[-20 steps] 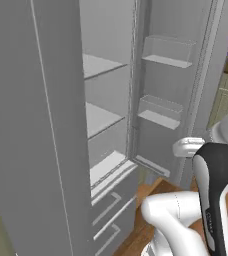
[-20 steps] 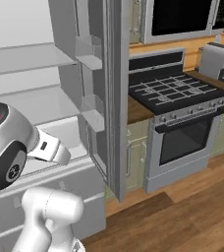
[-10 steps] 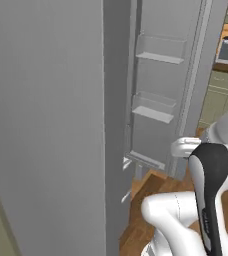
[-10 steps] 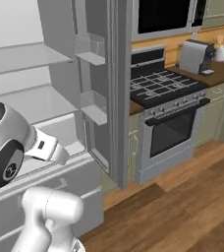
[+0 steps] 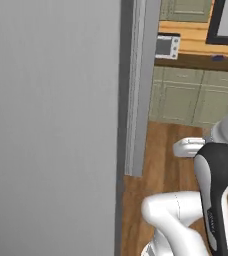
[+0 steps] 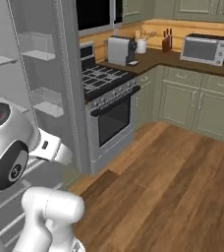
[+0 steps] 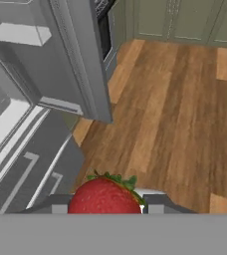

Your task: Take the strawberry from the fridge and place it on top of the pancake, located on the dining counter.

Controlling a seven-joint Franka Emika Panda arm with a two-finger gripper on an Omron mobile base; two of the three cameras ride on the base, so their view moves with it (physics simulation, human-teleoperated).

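Hand view: strawberry [image 7: 104, 196], red with green leaves on top, clamped between the jaws at the bottom edge, above a wooden floor [image 7: 170, 109]. To the left of the jaws, the open fridge [image 7: 46, 89] with its light-grey door edge, pale shelves and two lower drawers. Ahead of the jaws, sage-green cabinets [image 7: 185, 20] along the far wall. Right base view: white arm [image 6: 15, 152] at lower left, close to the fridge interior [image 6: 35, 74]; to the right of the fridge, a stove [image 6: 109, 108] with black oven door; beyond it a dark worktop [image 6: 192, 61] bearing a coffee machine [image 6: 121, 49], a cup of utensils [image 6: 142, 44], a knife block [image 6: 167, 42] and a microwave [image 6: 207, 49]. Left base view: broad grey fridge door [image 5: 51, 125] across the left half, arm at lower right, green cabinets and a wooden floor strip beyond. Pancake and dining counter out of frame.
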